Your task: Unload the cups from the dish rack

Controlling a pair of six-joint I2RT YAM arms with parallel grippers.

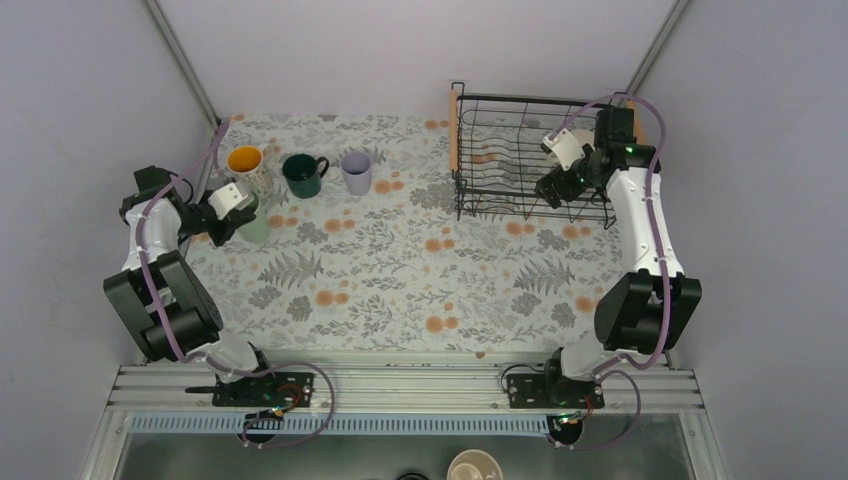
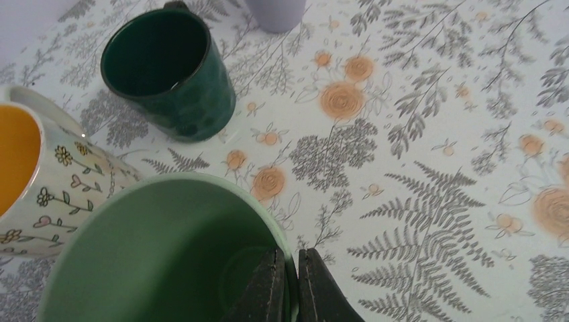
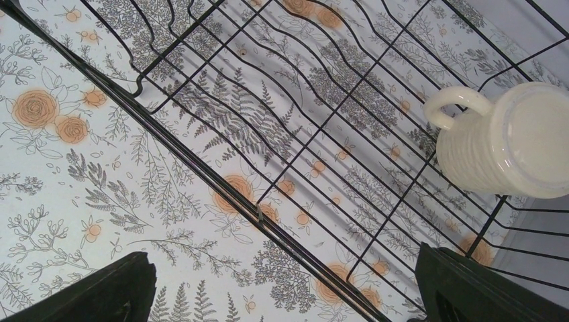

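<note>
My left gripper [image 2: 293,288] is shut on the rim of the mint green cup [image 2: 161,255], one finger inside and one outside. In the top view this cup [image 1: 256,228] is at the table's left, near the floral mug with orange inside [image 1: 246,162], the dark green mug [image 1: 302,174] and the lavender tumbler [image 1: 356,172], which stand in a row. The dish rack [image 1: 520,100] is at the far right. My right gripper [image 3: 288,295] is open and empty over the rack's front edge [image 3: 221,181]. The cream mug [image 3: 510,144] sits inside the rack, beyond the gripper.
The dark green mug [image 2: 168,74] and the floral mug [image 2: 40,181] stand close beside the held cup. The rack's wooden handle [image 1: 454,130] faces the table's middle. A tan cup [image 1: 474,466] sits below the table's near edge.
</note>
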